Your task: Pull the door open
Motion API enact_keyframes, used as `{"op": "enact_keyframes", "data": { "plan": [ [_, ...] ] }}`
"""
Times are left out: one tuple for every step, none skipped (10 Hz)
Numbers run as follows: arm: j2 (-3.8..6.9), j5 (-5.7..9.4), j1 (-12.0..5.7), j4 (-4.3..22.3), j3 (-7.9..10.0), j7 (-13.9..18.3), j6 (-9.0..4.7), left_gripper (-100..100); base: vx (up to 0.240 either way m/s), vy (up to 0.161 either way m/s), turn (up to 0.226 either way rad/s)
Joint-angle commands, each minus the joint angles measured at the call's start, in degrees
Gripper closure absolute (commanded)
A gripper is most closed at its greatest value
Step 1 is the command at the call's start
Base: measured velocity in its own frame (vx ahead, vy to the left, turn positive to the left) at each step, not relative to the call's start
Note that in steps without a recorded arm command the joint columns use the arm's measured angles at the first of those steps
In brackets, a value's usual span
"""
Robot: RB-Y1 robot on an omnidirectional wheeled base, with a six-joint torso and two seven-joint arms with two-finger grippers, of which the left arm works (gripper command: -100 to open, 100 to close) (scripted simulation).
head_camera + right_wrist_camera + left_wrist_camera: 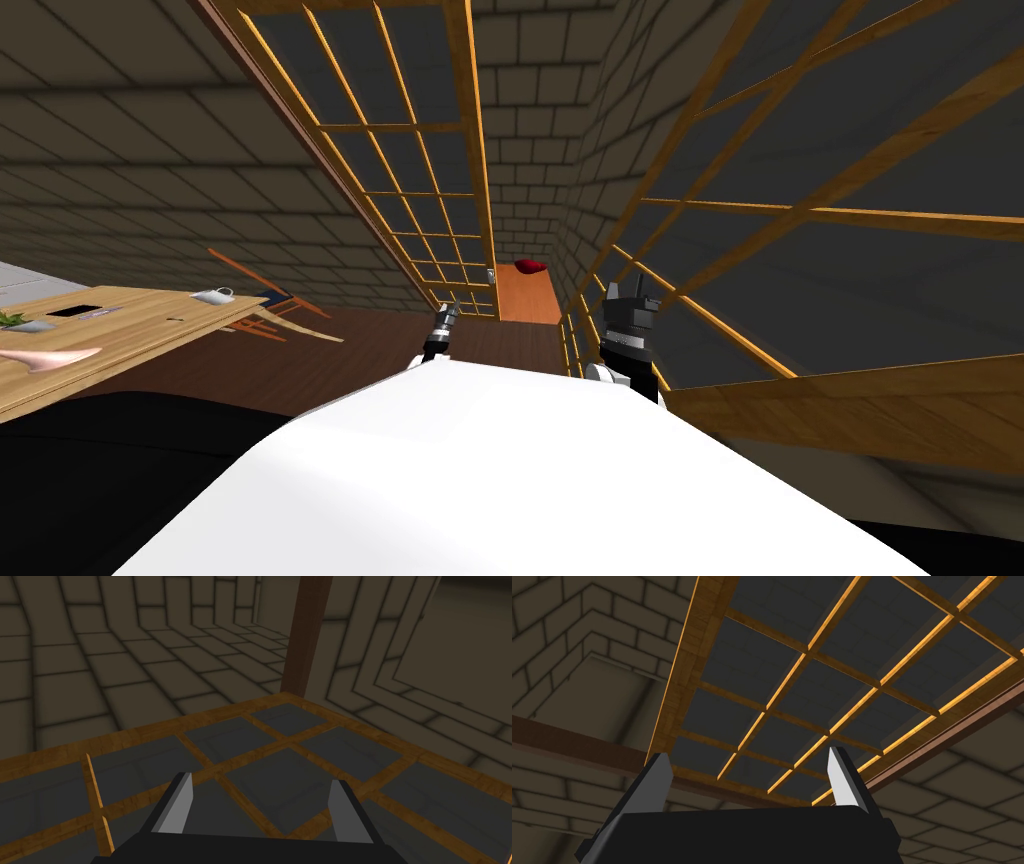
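Two lattice doors of wood and dark panes flank me: the left door [400,170] stands far left, the right door [800,200] looms near on my right. A table [140,325] sits left. My left pincer [748,753] and right pincer [262,780] both gape wide, empty.

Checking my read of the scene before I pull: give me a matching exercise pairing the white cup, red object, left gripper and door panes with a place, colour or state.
Column one:
1 white cup
2 red object
3 left gripper
4 door panes

Column two:
a dark grey
b open
c on the wooden table
d on the orange-brown surface

Pairs: 1-c, 2-d, 3-b, 4-a.
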Motion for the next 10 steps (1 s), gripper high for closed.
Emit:
{"op": "enact_keyframes", "data": {
  "plan": [
    [-0.05,-0.51,-0.40,1.7,0.53,-1.9,-0.59,-100,0.115,-0.007,-0.059],
    [-0.10,-0.81,-0.73,2.9,0.87,-3.0,-0.94,-100,0.104,-0.013,-0.061],
    [-0.15,-1.12,-1.05,4.0,1.21,-4.1,-1.30,-100,0.104,-0.010,-0.047],
    [-0.20,-1.43,-1.37,5.2,1.54,-5.2,-1.66,-100,0.103,0.005,-0.038],
    [-0.25,-1.73,-1.70,6.3,1.88,-6.3,-2.01,-100,0.105,0.014,-0.046],
    [-0.32,-2.03,-2.00,7.4,2.20,-7.4,-2.35,-100,0.107,0.012,-0.061],
    [-0.40,-2.31,-2.31,8.5,2.52,-8.4,-2.69,-100,0.109,0.002,-0.048],
    [-0.49,-2.60,-2.61,9.6,2.84,-9.4,-3.02,-100,0.107,-0.002,-0.056],
    [-0.57,-2.89,-2.92,10.7,3.16,-10.5,-3.36,-100,0.090,-0.007,-0.054],
    [-0.65,-3.18,-3.22,11.7,3.47,-11.5,-3.69,-100,0.085,0.004,-0.036]
  ]
}}
